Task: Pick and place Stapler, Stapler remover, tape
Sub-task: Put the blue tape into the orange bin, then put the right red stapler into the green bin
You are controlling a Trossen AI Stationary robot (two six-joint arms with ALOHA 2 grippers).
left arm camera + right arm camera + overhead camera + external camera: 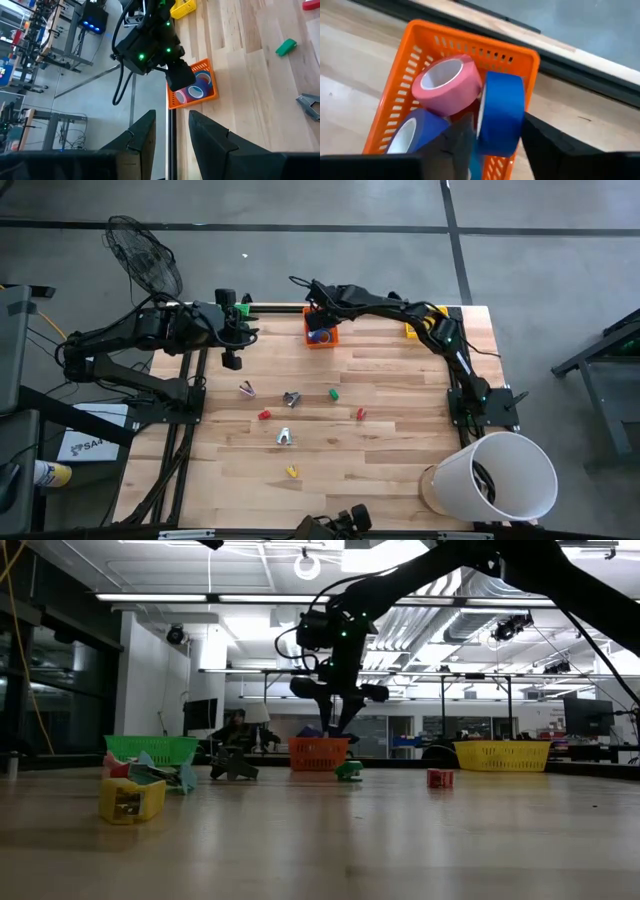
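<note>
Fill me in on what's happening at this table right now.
The right gripper is over the orange basket at the table's far edge, with a blue tape roll standing on edge between its fingers, above a pink roll and another blue roll already in the basket. Whether it grips the roll or has let go is unclear. The left gripper waits over the table's far left part. Small items lie scattered mid-table.

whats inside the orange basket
Inside the orange basket: a pink tape roll, a blue roll lying flat, another blue roll on edge between the right gripper fingers. Its floor is covered.
</note>
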